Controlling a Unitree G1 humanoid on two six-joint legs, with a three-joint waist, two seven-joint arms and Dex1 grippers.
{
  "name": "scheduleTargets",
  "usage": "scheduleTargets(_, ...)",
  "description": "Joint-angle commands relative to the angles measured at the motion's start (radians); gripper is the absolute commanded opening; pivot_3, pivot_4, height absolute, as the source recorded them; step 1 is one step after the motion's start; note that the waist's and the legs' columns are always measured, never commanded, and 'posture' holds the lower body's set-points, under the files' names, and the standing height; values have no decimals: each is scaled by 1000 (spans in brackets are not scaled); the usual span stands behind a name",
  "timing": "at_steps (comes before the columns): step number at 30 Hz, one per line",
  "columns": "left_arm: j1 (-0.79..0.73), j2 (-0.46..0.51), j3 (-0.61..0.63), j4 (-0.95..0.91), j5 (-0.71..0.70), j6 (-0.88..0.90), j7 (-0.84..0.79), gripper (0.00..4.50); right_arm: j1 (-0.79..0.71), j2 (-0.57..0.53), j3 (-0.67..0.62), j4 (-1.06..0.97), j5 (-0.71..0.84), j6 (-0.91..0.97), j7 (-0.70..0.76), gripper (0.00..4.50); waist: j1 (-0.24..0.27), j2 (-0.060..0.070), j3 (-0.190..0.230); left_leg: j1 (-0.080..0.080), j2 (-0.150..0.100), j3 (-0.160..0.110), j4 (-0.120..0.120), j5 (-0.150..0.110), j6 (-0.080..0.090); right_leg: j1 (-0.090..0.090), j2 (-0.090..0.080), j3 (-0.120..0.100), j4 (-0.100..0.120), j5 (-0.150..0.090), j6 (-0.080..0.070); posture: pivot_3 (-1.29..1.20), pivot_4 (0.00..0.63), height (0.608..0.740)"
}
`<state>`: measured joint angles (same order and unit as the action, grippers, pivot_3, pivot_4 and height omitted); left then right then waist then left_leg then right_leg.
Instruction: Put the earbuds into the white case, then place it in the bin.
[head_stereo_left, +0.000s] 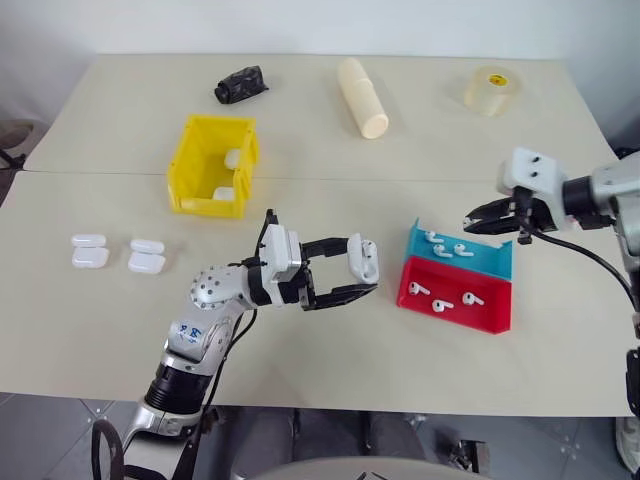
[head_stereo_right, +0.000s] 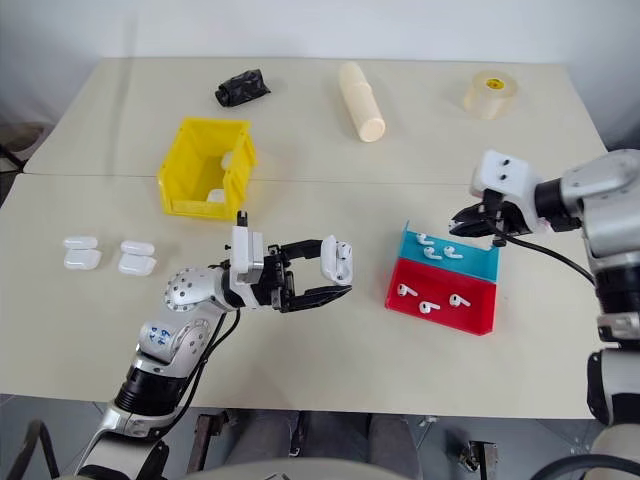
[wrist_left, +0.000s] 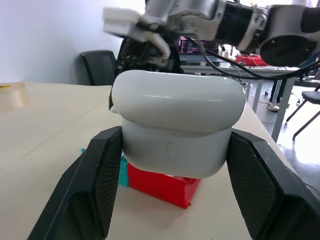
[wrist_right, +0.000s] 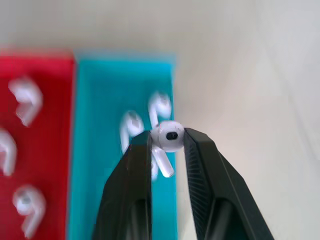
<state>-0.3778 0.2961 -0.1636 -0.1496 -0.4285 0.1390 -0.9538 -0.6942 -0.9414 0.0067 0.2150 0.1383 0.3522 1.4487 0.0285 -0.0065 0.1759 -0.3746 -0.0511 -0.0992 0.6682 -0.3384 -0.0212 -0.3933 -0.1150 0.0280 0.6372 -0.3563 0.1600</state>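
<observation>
The left gripper (head_stereo_left: 355, 272) holds the white case (head_stereo_left: 365, 257) between its fingers above the worktop (head_stereo_left: 330, 340). The right gripper (wrist_right: 167, 142) pinches one earbud (wrist_right: 168, 137) above the blue tray (head_stereo_left: 480, 262), well apart from the yellow bin (head_stereo_left: 192, 150).

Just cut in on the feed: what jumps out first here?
The left gripper holds a white case at table centre, lid open. The right gripper pinches one earbud above the blue tray, with the red tray against it. The yellow bin sits farther back to the left, cases already inside.
</observation>
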Motion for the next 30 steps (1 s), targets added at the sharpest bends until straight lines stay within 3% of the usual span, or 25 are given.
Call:
scheduleTargets(1,-21,-6,0,2,-11,-12,-17,2779,115,46,-162,-181,197,51,-27,688,-2,0,0,0,-1,0,0,0,0,0,0,0,0,0,0,0,150,740)
scheduleTargets(8,-63,-17,-2,44,-17,11,-32,2779,331,280,-356,-550,591,263,-301,688,-6,0,0,0,1,0,2,0,0,0,1,0,2,0,0,0,150,740)
scheduleTargets(14,-98,-28,2,63,-33,44,-37,2779,455,464,-356,-793,853,360,-610,688,-5,0,0,0,1,-1,2,0,0,0,1,1,4,0,0,0,150,740)
scheduleTargets(20,-120,-55,-3,66,-40,73,-29,2779,571,575,-248,-885,848,297,-735,688,-5,0,0,0,-1,-1,2,0,0,0,0,1,5,0,0,0,150,740)
scheduleTargets(30,-118,-61,8,34,-52,109,-28,2779,646,578,-187,-801,722,142,-710,688,-9,0,0,1,-4,-1,1,0,0,-1,1,2,5,0,0,0,150,740)
